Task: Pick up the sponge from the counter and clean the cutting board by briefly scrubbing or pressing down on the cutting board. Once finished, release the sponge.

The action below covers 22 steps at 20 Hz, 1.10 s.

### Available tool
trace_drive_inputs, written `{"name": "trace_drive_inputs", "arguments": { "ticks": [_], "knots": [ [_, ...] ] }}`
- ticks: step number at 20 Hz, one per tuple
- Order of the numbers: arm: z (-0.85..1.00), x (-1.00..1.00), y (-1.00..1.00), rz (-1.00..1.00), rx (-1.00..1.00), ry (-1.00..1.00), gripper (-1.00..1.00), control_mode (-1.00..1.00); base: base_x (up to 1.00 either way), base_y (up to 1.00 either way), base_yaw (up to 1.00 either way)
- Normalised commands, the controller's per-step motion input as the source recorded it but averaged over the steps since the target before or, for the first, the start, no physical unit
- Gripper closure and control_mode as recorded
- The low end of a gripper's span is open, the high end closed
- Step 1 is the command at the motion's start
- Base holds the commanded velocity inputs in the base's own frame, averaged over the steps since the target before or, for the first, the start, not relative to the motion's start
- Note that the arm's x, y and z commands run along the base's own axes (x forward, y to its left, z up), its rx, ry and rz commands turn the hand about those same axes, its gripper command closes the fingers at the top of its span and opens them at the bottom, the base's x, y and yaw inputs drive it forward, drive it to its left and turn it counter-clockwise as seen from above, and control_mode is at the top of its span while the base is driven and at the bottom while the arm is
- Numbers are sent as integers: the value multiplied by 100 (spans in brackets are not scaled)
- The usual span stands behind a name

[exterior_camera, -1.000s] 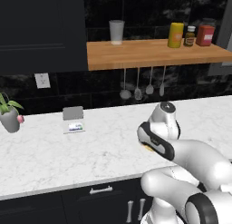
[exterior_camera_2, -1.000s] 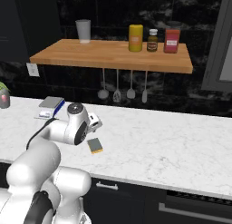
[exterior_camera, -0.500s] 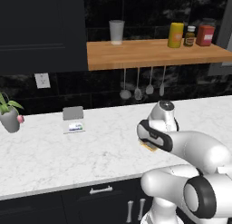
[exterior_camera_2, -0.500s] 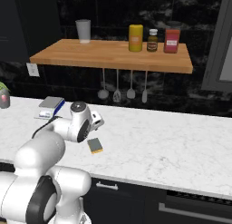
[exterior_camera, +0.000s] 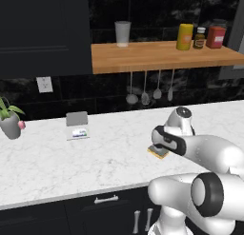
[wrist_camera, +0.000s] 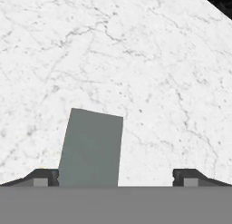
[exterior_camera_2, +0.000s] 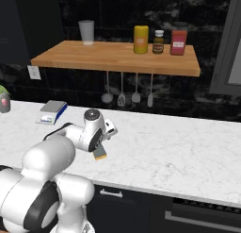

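Sponge lies flat on the counter, near the front edge and roughly mid-span in the base views; yellow foam shows under the grey top. Gripper hangs low directly over it. Fingertips spread wide: sponge sits close beside the left tip, with a broad gap of bare marble to the right tip. Nothing gripped; contact with the left tip cannot be judged.

Open room: bare marble on all sides of the sponge; long clear run of worktop to the right in the right base view. Counter's front edge is near, over dark cabinet fronts.

Textures: worktop white with faint grey veins; sponge top matte, plain rectangle, slightly skewed in the hand view.

Surroundings: grey object well apart to the left, potted plant further left. Wooden wall shelf overhead carries a cup, yellow canister, jar and red box; utensils hang beneath, at the back wall
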Motion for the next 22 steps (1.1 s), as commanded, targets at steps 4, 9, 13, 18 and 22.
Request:
{"name": "trace_drive_inputs", "arguments": {
  "ticks": [4, 9, 13, 18, 22],
  "knots": [
    [-58, -32, -13, 0, -3, 0, -100, -100, 0, 0, 0],
    [-37, -28, 8, 0, -5, 0, -100, -100, 0, 0, 0],
    [-22, -17, 44, 0, -4, 0, -100, -100, 0, 0, 0],
    [-9, -10, 63, 0, -1, 0, -100, -100, 0, 0, 0],
    [-5, -10, 52, 0, 0, 0, -100, -100, 0, 0, 0]
  ]
}}
